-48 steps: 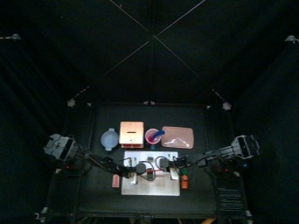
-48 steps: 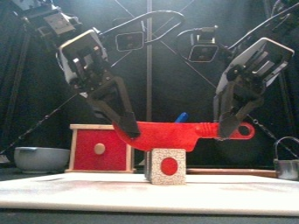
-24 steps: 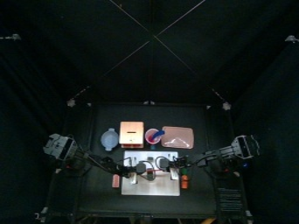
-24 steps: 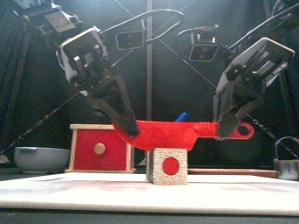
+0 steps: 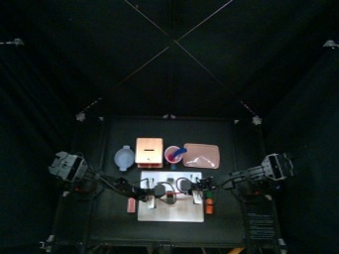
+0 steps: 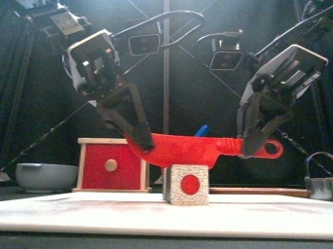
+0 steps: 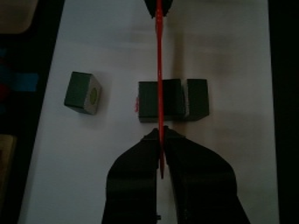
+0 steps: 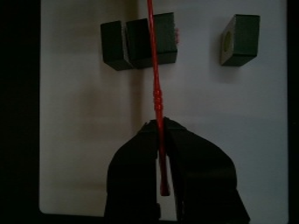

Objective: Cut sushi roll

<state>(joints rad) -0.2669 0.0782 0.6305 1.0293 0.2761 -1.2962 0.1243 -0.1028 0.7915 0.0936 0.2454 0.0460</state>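
Both pincers, left pincer (image 7: 160,144) and right pincer (image 8: 163,140), clench 1 red knife (image 6: 202,147) over the sushi roll (image 7: 173,98) on the white board (image 7: 117,149); it looks hard and stiff, best pressed firmly at a joint between pieces.

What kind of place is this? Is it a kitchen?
Probably a robot test booth, not a kitchen: black curtains hang all around a small black table, and two robot arms hold a red knife over a white board.
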